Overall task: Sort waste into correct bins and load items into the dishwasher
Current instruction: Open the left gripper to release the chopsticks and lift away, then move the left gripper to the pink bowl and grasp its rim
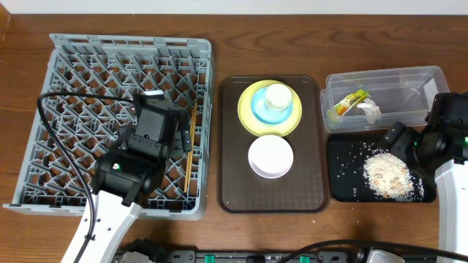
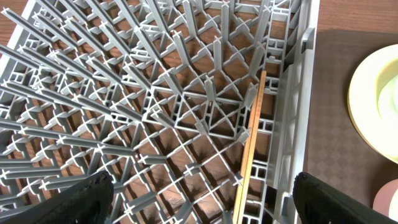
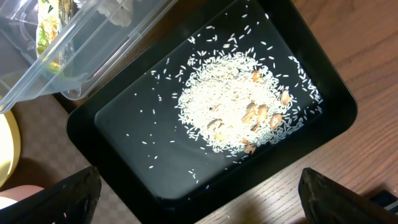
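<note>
Grey plastic lattice fills your left side: the rack [image 1: 131,40] sits on the wooden table [image 1: 22,109]. The chopsticks [image 2: 252,143] lie in it, side by side along its right wall, resting on the grid floor. Your left gripper [image 2: 202,180] hangs over that same right-hand part of the rack. Its fingers [image 2: 87,199] are spread wide with nothing between them. The chopsticks run below the gap, and the gripper does not touch them.

Just beside the rack is the brown tray [image 1: 307,183], which carries the dishes. The plate [image 1: 247,120] lies at its far end, with the blue bowl [image 1: 257,111] on it and the cup [image 1: 278,95] standing in that bowl. The white bowl [image 1: 270,155] sits alone toward the near end, just beside the plate's rim.

On your right, the tub [image 1: 409,77] holds the wrapper [image 1: 351,102] and the tissue [image 1: 371,111], close together at its left end. The black tray [image 3: 137,143] lies just beside the tub's near side. The scraps [image 3: 236,115] are heaped around its middle: pale grains with a few brown bits, and loose grains scattered about them. Your right gripper [image 3: 199,177] hovers above this tray, its fingers [image 3: 62,199] wide apart too and holding nothing.
</note>
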Motion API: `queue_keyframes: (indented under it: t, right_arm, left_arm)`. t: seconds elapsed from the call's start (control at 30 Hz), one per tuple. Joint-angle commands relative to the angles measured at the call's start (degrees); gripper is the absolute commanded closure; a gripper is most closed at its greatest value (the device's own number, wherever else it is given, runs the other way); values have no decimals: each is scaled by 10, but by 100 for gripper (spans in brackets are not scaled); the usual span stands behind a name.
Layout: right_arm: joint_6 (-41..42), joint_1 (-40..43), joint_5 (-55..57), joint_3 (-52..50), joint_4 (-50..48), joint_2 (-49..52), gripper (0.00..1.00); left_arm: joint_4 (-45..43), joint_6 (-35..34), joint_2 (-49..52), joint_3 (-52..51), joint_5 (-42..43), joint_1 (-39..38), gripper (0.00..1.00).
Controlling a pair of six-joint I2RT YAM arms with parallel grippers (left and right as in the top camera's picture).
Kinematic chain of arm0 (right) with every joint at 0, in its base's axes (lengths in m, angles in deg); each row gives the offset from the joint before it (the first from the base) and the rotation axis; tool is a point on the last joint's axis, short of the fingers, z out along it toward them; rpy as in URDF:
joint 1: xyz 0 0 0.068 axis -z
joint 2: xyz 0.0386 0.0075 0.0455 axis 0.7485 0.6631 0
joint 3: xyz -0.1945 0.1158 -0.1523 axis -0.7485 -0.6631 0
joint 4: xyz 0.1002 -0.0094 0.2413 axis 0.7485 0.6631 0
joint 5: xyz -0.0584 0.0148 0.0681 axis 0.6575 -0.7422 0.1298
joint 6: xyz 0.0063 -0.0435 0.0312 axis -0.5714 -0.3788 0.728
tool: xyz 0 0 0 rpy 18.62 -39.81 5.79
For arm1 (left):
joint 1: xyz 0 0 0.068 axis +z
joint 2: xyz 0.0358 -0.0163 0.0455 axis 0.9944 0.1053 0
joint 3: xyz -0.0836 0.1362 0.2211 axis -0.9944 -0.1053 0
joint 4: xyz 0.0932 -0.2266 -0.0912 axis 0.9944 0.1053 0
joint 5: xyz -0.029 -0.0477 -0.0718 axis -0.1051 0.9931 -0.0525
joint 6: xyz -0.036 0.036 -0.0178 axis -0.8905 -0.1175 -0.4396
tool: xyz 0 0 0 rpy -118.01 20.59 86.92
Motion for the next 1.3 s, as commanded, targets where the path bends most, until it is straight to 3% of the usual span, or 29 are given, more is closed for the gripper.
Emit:
queue_keyframes:
  t: [0.0, 0.2, 0.47, 0.5, 0.6, 0.73, 0.83, 1.03, 1.27]
  right_arm:
    - [2, 8, 2, 9, 1, -5, 1]
    - [2, 8, 2, 9, 2, -5, 1]
    - [2, 8, 2, 9, 1, -5, 1]
    - [2, 8, 2, 9, 2, -5, 1]
    - [2, 8, 2, 9, 2, -5, 1]
    - [2, 8, 2, 9, 2, -5, 1]
    - [2, 8, 2, 9, 2, -5, 1]
    - [2, 8, 2, 9, 1, -5, 1]
    - [2, 8, 2, 9, 2, -5, 1]
  left_arm:
    - [-9, -1, 1, 12, -7, 2, 7]
    - [-15, -1, 2, 12, 54, 2, 7]
    - [35, -1, 8, 12, 318, 2, 8]
    - [41, -2, 8, 12, 343, 1, 11]
    - [63, -22, 9, 12, 392, -12, 38]
    - [71, -70, 9, 0, 390, -49, 53]
    - [71, -120, 9, -12, 346, -102, 55]
    - [64, -224, 14, -17, 172, -251, 56]
    - [10, -244, 76, -17, 71, -381, 60]
